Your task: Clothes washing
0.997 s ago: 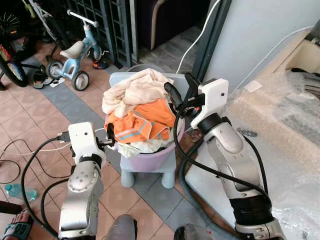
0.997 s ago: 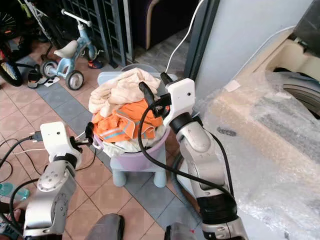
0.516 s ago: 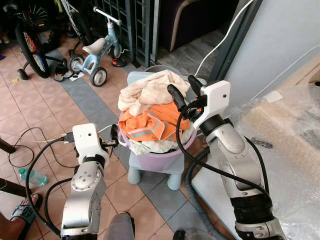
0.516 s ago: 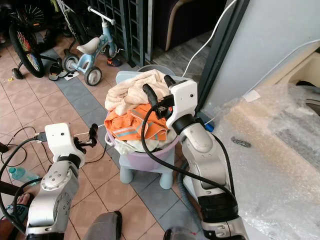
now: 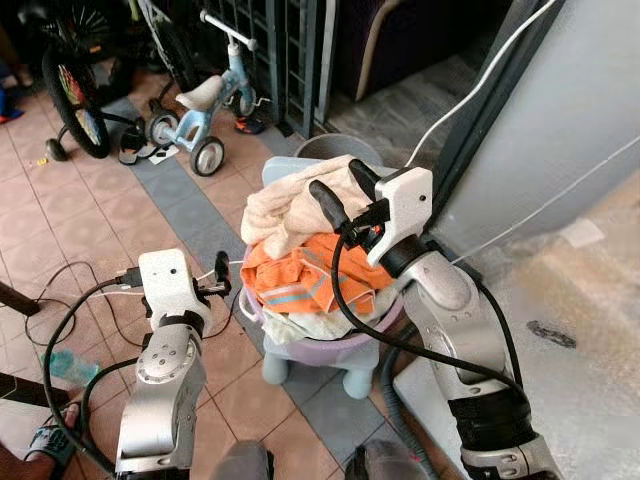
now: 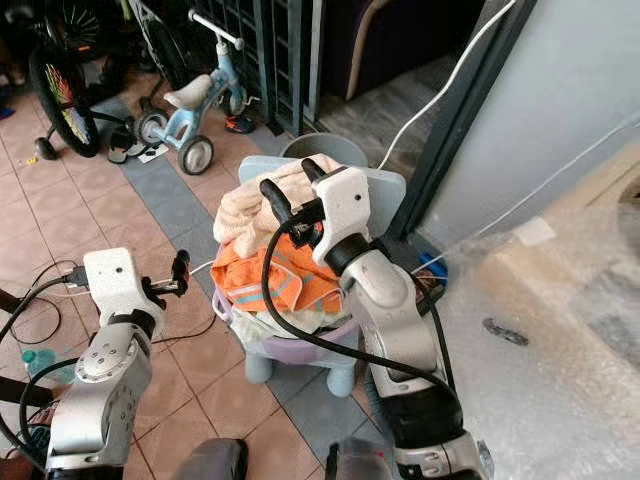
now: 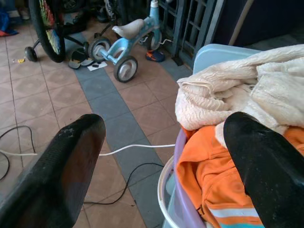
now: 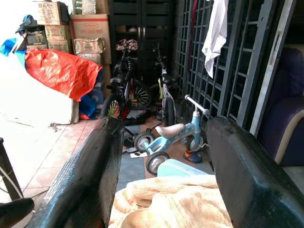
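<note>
No legible text, label or number anywhere

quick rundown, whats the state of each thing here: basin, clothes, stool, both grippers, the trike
purple basin: heaped past its rim, standing on the stool
cream garment: crumpled on top of the pile
orange garment: bunched under the cream one, draped toward the rim
blue stool: upright on the tiled floor
left gripper: open, at the basin's rim
right gripper: open, above the pile
blue tricycle: upright, parked by the black grille

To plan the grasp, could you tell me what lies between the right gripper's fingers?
In the right wrist view, the cream towel topping the laundry pile lies below the open right gripper.
</note>
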Tool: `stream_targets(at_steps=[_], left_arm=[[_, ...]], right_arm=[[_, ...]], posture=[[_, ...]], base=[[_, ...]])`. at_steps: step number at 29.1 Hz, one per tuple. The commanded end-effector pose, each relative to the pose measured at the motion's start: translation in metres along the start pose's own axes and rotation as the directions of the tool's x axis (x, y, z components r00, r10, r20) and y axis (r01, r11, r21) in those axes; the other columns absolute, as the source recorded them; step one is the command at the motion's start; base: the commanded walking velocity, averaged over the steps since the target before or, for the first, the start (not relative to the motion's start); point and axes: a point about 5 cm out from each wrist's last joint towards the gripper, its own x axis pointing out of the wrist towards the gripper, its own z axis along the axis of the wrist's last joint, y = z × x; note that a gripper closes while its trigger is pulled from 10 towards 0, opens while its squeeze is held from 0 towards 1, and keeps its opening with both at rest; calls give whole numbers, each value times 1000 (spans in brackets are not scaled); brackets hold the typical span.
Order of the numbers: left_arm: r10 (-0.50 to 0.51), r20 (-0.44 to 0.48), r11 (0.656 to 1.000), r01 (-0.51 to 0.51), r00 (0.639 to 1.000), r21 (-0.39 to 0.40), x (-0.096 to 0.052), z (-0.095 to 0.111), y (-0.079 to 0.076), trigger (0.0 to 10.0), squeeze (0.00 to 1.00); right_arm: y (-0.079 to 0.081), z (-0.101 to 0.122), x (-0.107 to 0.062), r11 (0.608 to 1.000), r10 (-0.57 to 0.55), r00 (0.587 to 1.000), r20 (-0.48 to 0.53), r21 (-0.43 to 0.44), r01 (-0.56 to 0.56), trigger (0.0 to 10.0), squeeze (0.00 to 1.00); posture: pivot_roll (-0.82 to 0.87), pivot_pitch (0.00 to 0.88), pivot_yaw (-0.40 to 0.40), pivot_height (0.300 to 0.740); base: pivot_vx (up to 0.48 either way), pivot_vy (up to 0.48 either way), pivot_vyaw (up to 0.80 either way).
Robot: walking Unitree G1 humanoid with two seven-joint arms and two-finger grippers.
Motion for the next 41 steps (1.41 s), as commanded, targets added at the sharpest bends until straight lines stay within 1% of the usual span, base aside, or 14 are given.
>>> stream_targets(at_steps=[1,9,18,20,25,28,31,33,34,35,36,37,39,41], left_arm=[[32,-21,999,-33,999,-11,-2,-4,5,10000,0],[38,-36,999,-38,999,-12,-1,-5,5,10000,0],[41,-36,999,-41,999,5,2,-3,7,10000,0],[39,-32,999,-39,999,12,2,-3,8,10000,0],[36,-27,999,-35,999,19,0,-4,10,10000,0],[20,-27,1000,-20,999,22,1,-3,8,10000,0],[-3,-21,999,4,1000,35,2,-1,7,10000,0],[-7,-21,999,8,1000,39,1,0,8,10000,0],[-16,0,999,16,1000,52,0,2,10,10000,0],[-19,6,998,19,1000,56,-1,2,10,10000,0],[-9,9,999,8,1000,54,-2,2,12,10000,0],[-9,9,999,8,1000,54,-2,2,12,10000,0],[-3,23,999,2,1000,45,-4,1,14,10000,0],[5,44,998,-8,999,55,-4,1,16,10000,0]], right_arm=[[2,0,2,1000,0,1000,1,14,0,10000,0],[1,-4,6,1000,9,1000,-21,2,-9,10000,0],[6,-14,6,1000,1,998,-56,8,0,10000,0],[4,-17,4,1000,-17,997,-70,-14,16,10000,0],[-19,-35,-15,982,-168,976,-137,-104,155,10000,0],[-32,-42,-26,963,-264,950,-167,-103,249,10000,0],[-39,-45,-30,944,-323,928,-185,-133,302,10000,0],[-44,-47,-33,924,-379,902,-207,-142,356,10000,0],[-47,-47,-36,912,-405,892,-202,-157,379,10000,0],[-47,-46,-37,911,-407,892,-198,-161,380,10000,0],[-51,-46,-41,886,-457,869,-191,-183,426,10000,0],[-51,-46,-41,886,-457,869,-191,-183,426,10000,0],[-55,-49,-49,848,-518,836,-183,-233,475,10000,0],[-55,-51,-55,836,-541,822,-179,-227,500,10000,0]], posture=[[106,105,-56,740],[106,114,-53,740],[111,110,-40,740],[112,109,-38,740],[116,111,-32,740],[124,118,-20,740],[129,121,-8,740],[124,126,-2,740],[113,137,-3,740],[113,137,-3,740],[116,128,-2,740],[116,128,-2,740],[106,122,-1,740],[101,113,-1,740]], base=[[0,0,0],[0,0,0],[0,456,0],[0,446,0],[0,263,0],[0,0,0],[0,0,0],[0,0,0],[0,0,0],[0,0,0],[0,0,0],[0,0,0],[0,0,0],[0,0,0]])
